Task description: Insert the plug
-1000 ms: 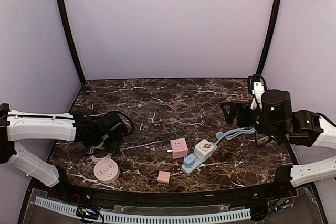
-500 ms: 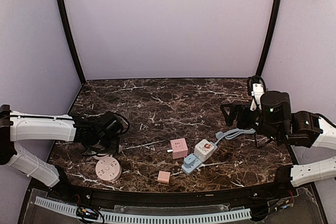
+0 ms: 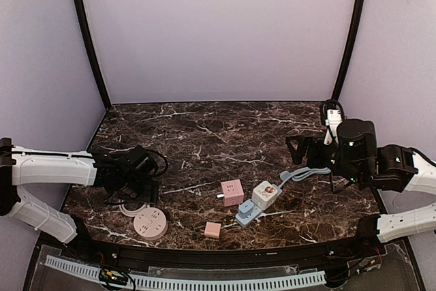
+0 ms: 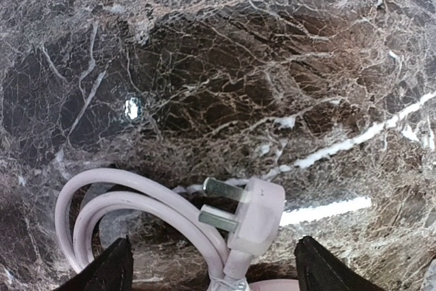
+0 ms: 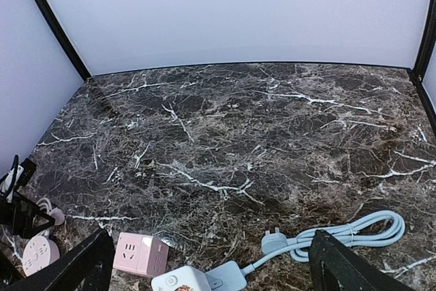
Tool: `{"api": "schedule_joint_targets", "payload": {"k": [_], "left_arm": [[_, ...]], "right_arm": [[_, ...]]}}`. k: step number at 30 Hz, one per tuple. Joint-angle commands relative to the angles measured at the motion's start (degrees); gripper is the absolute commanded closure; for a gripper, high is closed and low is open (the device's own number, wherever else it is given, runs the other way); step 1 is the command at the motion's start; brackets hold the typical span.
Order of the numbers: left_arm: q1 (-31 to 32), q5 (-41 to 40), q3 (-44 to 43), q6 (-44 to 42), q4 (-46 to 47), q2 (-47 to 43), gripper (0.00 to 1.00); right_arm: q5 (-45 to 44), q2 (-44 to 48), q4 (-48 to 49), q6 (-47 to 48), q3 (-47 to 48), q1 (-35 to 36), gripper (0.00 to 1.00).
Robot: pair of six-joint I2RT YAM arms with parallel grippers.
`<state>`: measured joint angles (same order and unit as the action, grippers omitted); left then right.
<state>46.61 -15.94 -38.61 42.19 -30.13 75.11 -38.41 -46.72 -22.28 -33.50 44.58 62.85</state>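
Note:
A pale pink plug (image 4: 257, 215) lies on the marble in the left wrist view, its two flat prongs pointing left and its looped pink cable (image 4: 129, 202) beside it. My left gripper (image 4: 214, 270) is open, with one finger on each side of the plug and neither touching it. In the top view the left gripper (image 3: 135, 185) hangs just behind a round pink socket (image 3: 150, 223). My right gripper (image 5: 211, 270) is open and empty, held above the table at the right (image 3: 300, 148).
A pink cube socket (image 3: 232, 192), a small pink cube (image 3: 212, 230) and a white-and-blue power strip (image 3: 259, 202) lie near the front middle. The strip's blue cable (image 3: 303, 174) coils to the right, ending in a blue plug (image 5: 274, 241).
The round pink socket has slid a little to the right and nearer the front edge. My left gripper shifted slightly with it. The right arm has stayed still.

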Motion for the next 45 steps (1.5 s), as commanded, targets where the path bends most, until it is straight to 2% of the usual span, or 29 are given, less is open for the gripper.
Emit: {"api": "schedule_joint_targets", "payload": {"k": [1, 8, 12, 17, 22, 24, 33, 38, 45], "left_arm": [[-0.29, 0.55, 0.87, -0.14, -1.92, -1.69, 0.18], [-0.30, 3.53, 2.52, 0.24, 1.25, 0.59, 0.25], [-0.34, 3.76, 3.10, 0.32, 3.30, 2.97, 0.43], [-0.29, 4.76, 3.34, 0.35, 5.26, 4.89, 0.52], [-0.29, 6.81, 3.03, 0.38, 8.52, 6.86, 0.69], [-0.29, 8.24, 1.82, 0.13, 10.00, 8.27, 0.71], [-0.29, 15.57, -4.42, 1.24, 20.49, 16.29, 0.76], [-0.29, 15.77, -7.45, 3.53, 25.60, 20.91, 0.76], [-0.29, 12.77, -5.90, 13.51, 34.16, 22.94, 0.74]], "right_arm": [[-0.04, -0.46, 0.99, -0.03, -0.48, -0.16, 0.02], [-0.07, -0.90, 1.25, 0.10, -0.61, -0.10, 0.01], [0.05, -1.22, 1.54, 0.34, -0.81, -0.12, 0.01], [0.02, -1.23, 1.58, 0.48, -0.89, -0.10, 0.01], [0.02, -1.84, 2.18, 0.76, -1.03, -0.10, 0.01], [0.16, -2.28, 2.62, 0.89, -1.03, -0.10, 0.01], [0.71, -2.88, 2.70, 1.39, -1.20, -0.10, 0.01], [0.83, -2.46, 2.73, 1.52, -1.50, -0.10, 0.01], [1.23, -2.71, 2.91, 1.53, -1.77, -0.10, 0.01]]}}
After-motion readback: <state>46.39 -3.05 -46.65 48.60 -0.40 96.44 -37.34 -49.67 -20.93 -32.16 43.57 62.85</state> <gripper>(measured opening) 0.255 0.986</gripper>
